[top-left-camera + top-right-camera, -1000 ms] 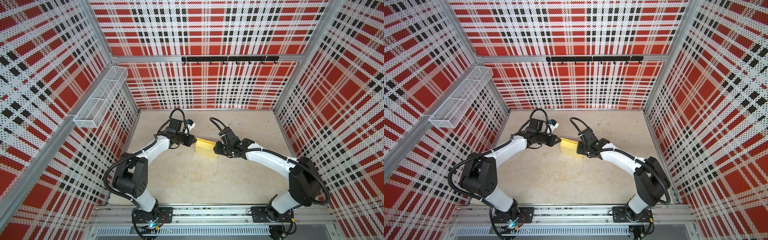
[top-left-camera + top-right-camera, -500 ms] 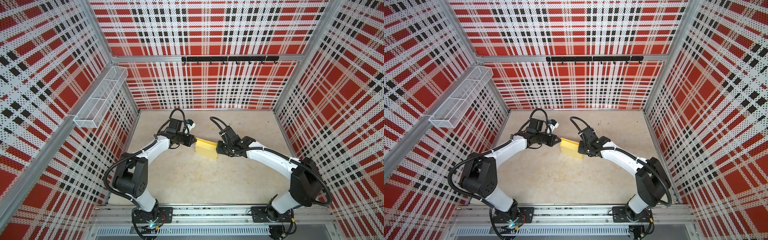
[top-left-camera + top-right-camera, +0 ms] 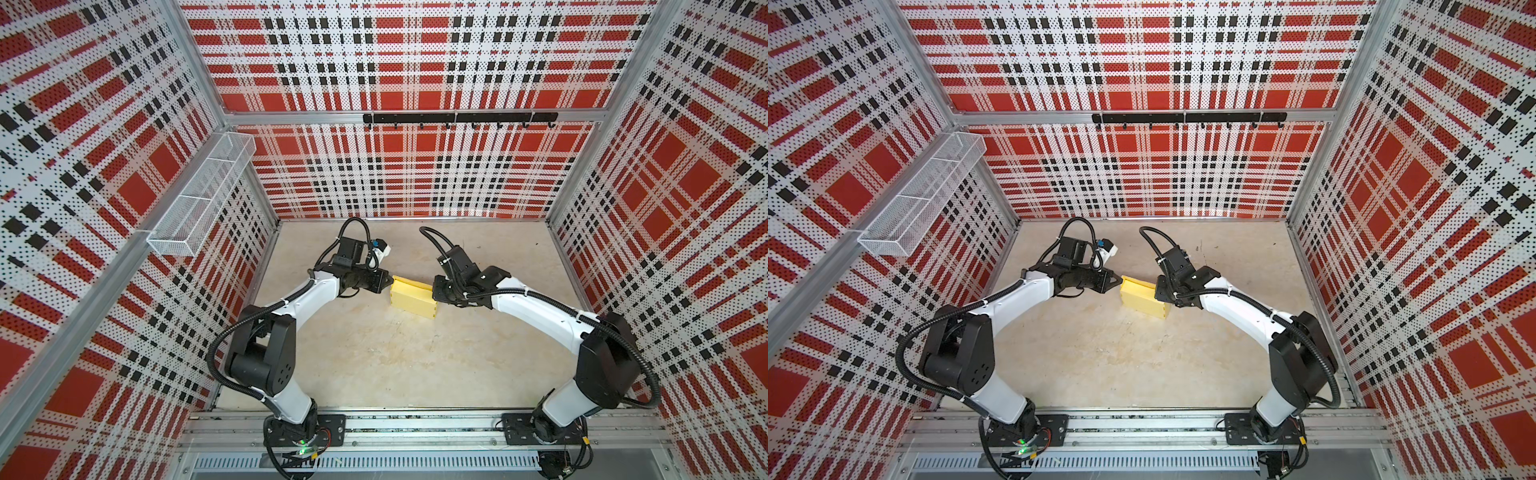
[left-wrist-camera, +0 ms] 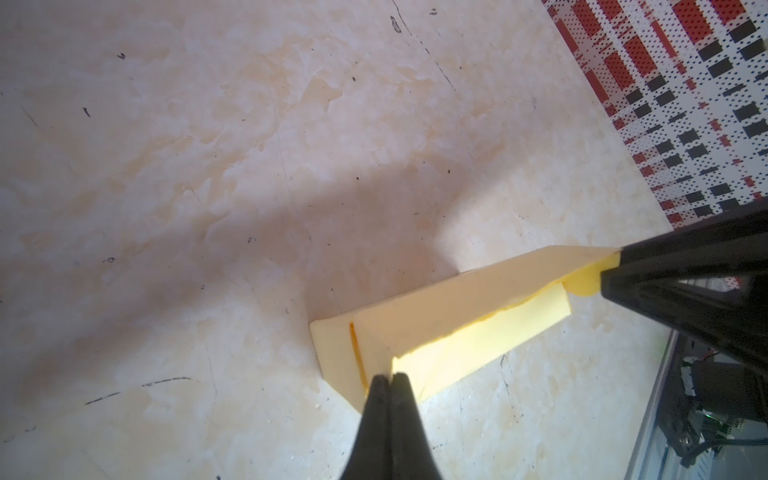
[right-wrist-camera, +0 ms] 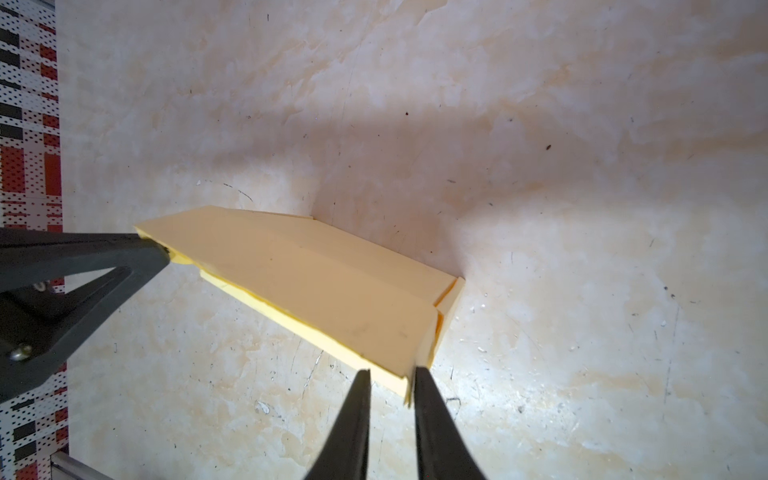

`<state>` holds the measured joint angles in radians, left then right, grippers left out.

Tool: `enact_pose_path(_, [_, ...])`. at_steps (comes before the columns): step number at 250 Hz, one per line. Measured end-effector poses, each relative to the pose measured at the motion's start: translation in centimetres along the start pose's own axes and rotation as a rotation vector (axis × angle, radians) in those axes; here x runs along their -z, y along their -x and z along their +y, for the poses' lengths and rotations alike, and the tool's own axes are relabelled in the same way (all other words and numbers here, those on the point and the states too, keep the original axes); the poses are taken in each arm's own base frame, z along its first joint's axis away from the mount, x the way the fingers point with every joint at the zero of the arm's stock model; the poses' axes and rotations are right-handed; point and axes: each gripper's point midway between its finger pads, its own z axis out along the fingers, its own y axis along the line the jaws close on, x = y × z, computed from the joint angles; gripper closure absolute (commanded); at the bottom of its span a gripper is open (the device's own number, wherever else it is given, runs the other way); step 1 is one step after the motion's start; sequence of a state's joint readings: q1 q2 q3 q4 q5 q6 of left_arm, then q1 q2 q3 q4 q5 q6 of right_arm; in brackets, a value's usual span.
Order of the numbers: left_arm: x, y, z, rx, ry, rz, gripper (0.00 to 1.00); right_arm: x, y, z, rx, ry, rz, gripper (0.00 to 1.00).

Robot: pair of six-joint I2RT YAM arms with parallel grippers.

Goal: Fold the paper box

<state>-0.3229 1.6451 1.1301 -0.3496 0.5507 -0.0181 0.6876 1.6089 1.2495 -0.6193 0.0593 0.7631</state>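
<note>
Currently, in both top views the paper box [image 3: 413,297] is lying on the table [image 3: 374,365] between the arms, the left gripper [image 3: 388,282] touching one end and the right gripper [image 3: 434,291] the other. In the left wrist view the left gripper's jaws are pressing together on a corner edge of the box. In the right wrist view the right gripper's jaws are standing narrowly apart, straddling the opposite end corner. The thin card is likely handling as light, springy and easily creased, so folded edges and corners, not open panels, are offering the safest hold.
</note>
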Motion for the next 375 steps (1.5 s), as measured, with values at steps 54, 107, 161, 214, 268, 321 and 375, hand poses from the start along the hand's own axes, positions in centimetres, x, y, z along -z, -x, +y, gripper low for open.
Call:
enact_pose_path(54, [-0.1,0.0,0.0,0.001,0.0,0.0,1.0,-0.3,-0.2,0.0,-0.018,0.004,0.014,0.77])
enact_pose_path(107, [-0.1,0.1,0.1,-0.001,0.001,-0.003,1.0,-0.8,-0.2,0.1,-0.049,0.028,0.024,0.81])
enact_pose_path(161, [-0.1,0.1,0.1,-0.002,0.001,-0.004,1.0,-1.3,-0.6,-0.1,-0.078,0.04,0.036,0.8])
enact_pose_path(214, [-0.2,0.1,0.1,-0.002,0.003,-0.003,1.0,-1.5,-0.9,-0.2,-0.09,0.045,0.043,0.84])
enact_pose_path(268, [-0.1,0.2,0.3,-0.004,0.013,-0.007,1.0,-1.7,-0.9,-0.3,-0.099,0.042,0.047,0.92])
enact_pose_path(321, [-0.2,0.2,0.3,-0.004,0.013,-0.007,1.0,-1.7,-0.8,-0.4,-0.099,0.037,0.041,0.93])
enact_pose_path(375, [-0.2,0.2,0.3,-0.005,0.014,-0.009,1.0,-2.0,-0.5,-0.6,-0.096,0.031,0.027,0.95])
